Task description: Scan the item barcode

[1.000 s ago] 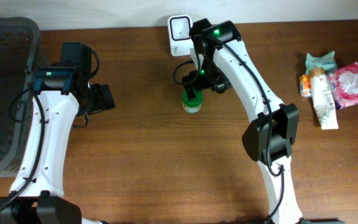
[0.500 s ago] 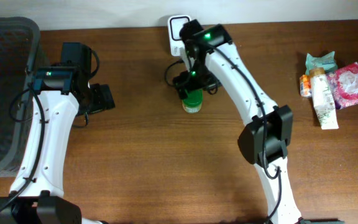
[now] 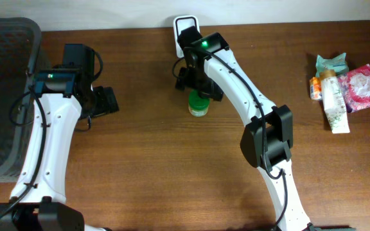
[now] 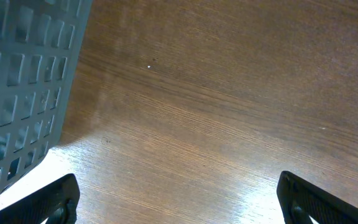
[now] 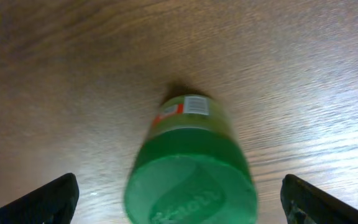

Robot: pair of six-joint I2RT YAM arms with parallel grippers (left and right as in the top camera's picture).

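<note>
**Right hand now positioned over the bottle; grasp not yet made**

**What has changed.** Over the last second the right arm has swung leftward across the bench. The right hand was offset to the bottle's right. It now hangs directly above the green bottle. The bottle itself has not moved. The left arm has not moved either.

**Position of the item.** The green bottle stands upright on the bench, just in front of the white scanner at the far edge. In the right wrist view the green cap sits centred between the two fingers. A white panel on the label faces the camera. It may be the barcode, but it is too small to confirm.

**State of the hands.**
- Right hand: released, fingers spread wide on either side of the bottle and clear of it.
- Left hand: released and empty, over bare wood beside the dark basket.

**Meaning for the task.** The approach appears complete and the hand is aligned for a pick. The likely next step is to descend and clench on the bottle below the cap, then lift and turn the label toward the scanner. A grip on the cap alone could let the bottle tip.

**Other items.** A group of packets lies at the right edge, well apart.
</note>
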